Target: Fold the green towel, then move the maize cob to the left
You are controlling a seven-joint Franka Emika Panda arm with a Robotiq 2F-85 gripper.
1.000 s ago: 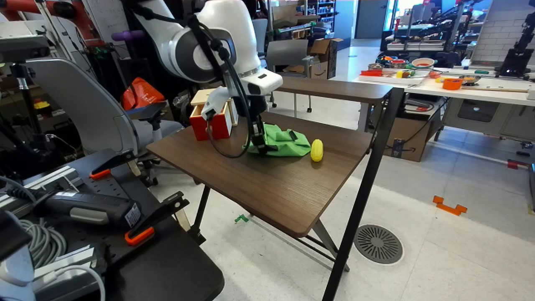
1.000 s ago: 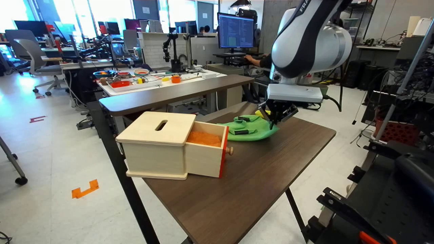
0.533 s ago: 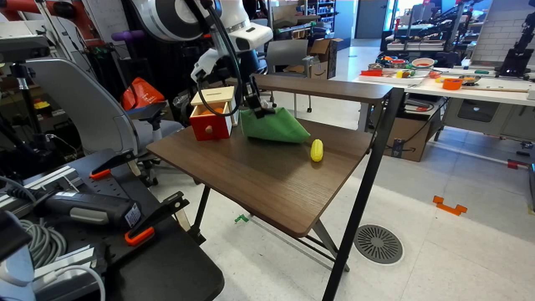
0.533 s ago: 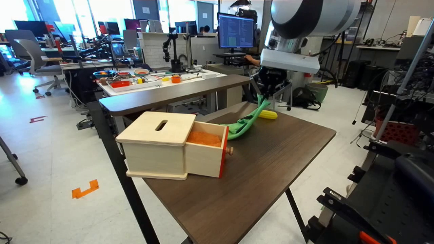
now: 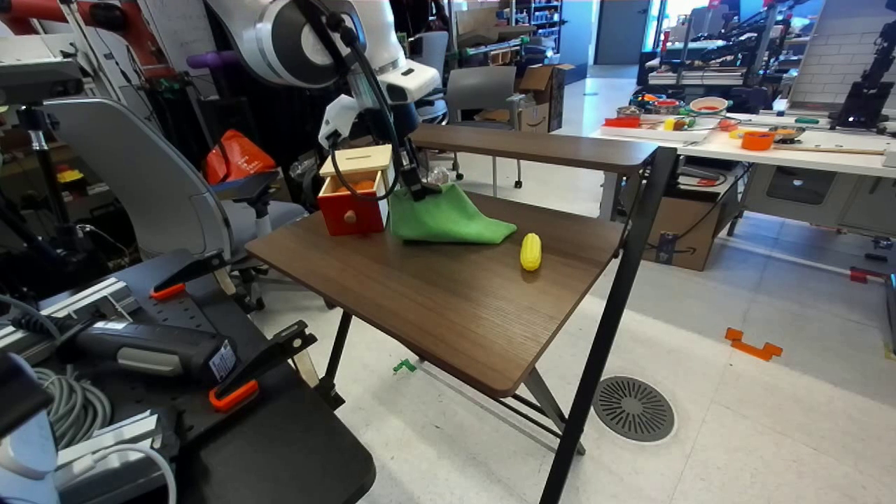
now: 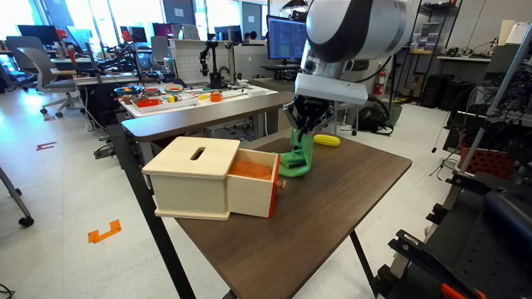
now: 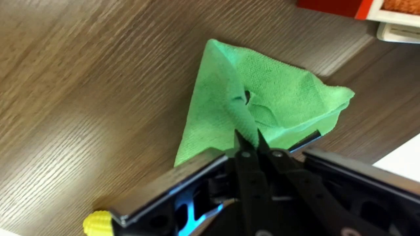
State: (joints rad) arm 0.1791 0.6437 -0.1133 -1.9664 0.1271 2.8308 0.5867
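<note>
The lime-green towel [image 5: 451, 220] is partly raised from the table, its lower part resting on the wood. It also shows in an exterior view [image 6: 306, 149] and in the wrist view [image 7: 275, 88], where a fold of it runs up between the fingertips. My gripper [image 7: 246, 135] is shut on that raised fold, a little above the table; it also shows in both exterior views [image 5: 422, 190] [image 6: 302, 135]. The yellow maize cob [image 5: 530, 252] lies on the table beside the towel, apart from it. It also shows in an exterior view [image 6: 327, 140] and partly in the wrist view [image 7: 97, 223].
A wooden box [image 6: 187, 189] with its red-fronted drawer [image 5: 351, 212] pulled out stands close beside the towel; orange material lies in the drawer. A raised shelf [image 5: 532, 148] runs along one side of the brown table [image 5: 448, 308].
A second ago my gripper was low at the towel's edge and the towel lay flat. The gripper has lifted that edge and carried it toward the box, now higher. The cob has not moved.
</note>
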